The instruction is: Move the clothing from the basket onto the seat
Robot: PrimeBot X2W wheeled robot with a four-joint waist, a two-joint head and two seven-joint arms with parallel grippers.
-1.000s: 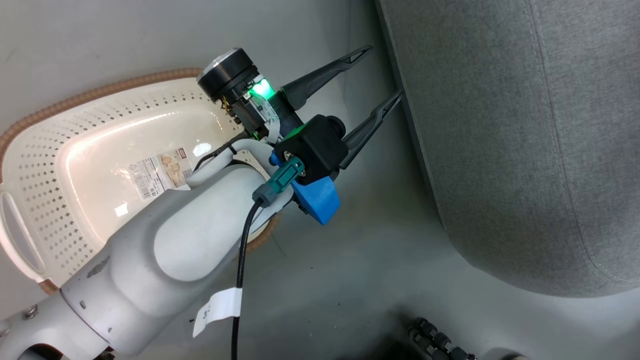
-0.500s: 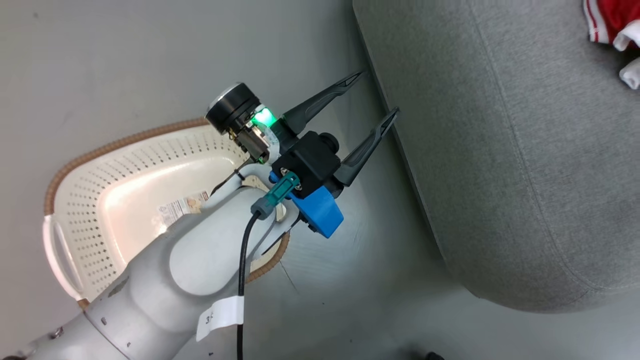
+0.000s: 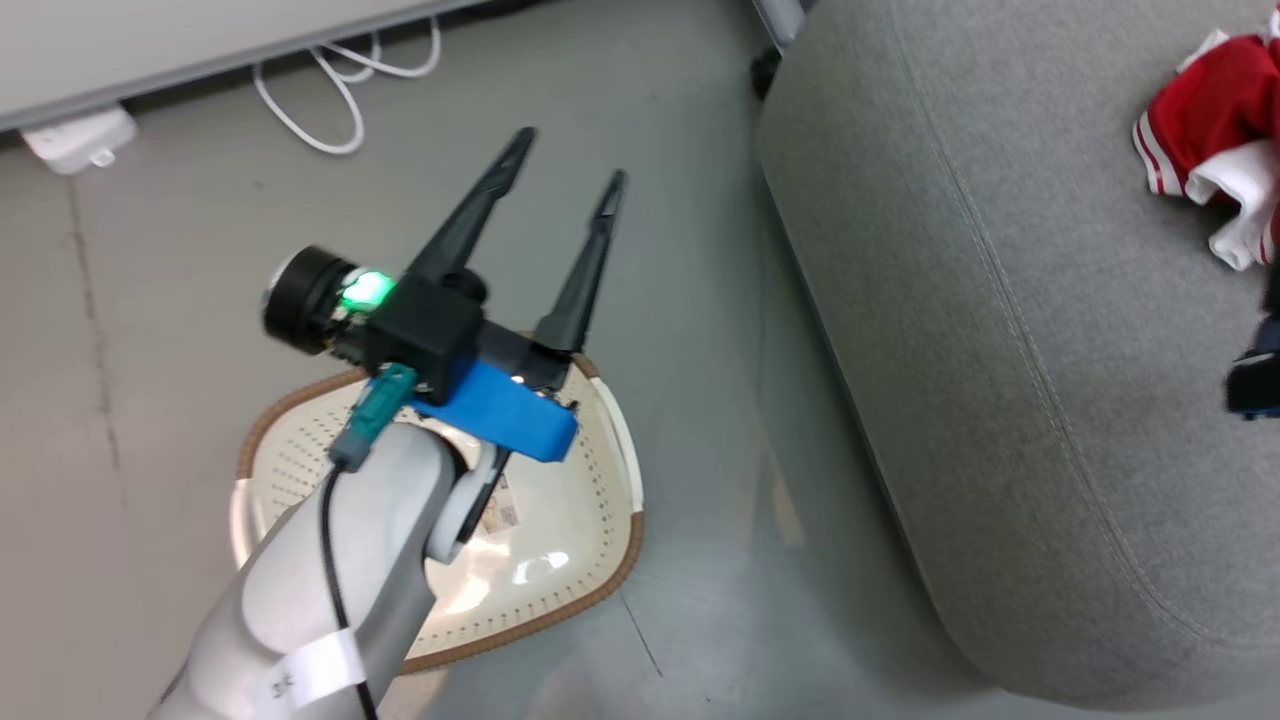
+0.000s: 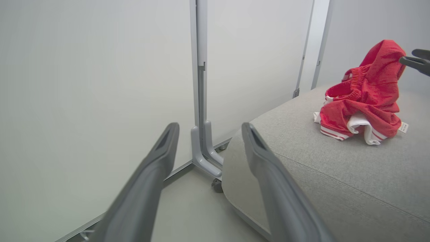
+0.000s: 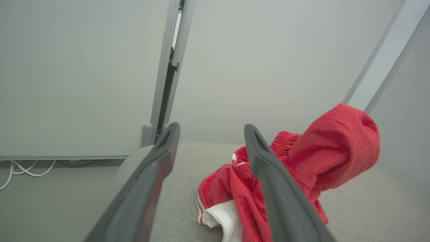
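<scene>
On the grey floor (image 3: 200,260), the seat (image 3: 1000,350) is standing with its rounded edge and stitched seam turned toward the basket (image 3: 575,520). The basket is sitting near that edge with a strip of floor between them, its pale bottom and printed label showing. Up on the seat's top, well back from that edge, the clothing (image 3: 1205,110) is lying in a crumpled red heap, one fold peaking upward, white lining and striped hem showing low down. The left pincer (image 3: 570,157) is hovering past the basket's far rim, fingers spread wide and gripping nothing. The right pincer (image 5: 212,127) is hanging over the seat beside the heap, likewise gaping and holding nothing. A white power block (image 3: 75,140) is lying at the floor's far edge.
</scene>
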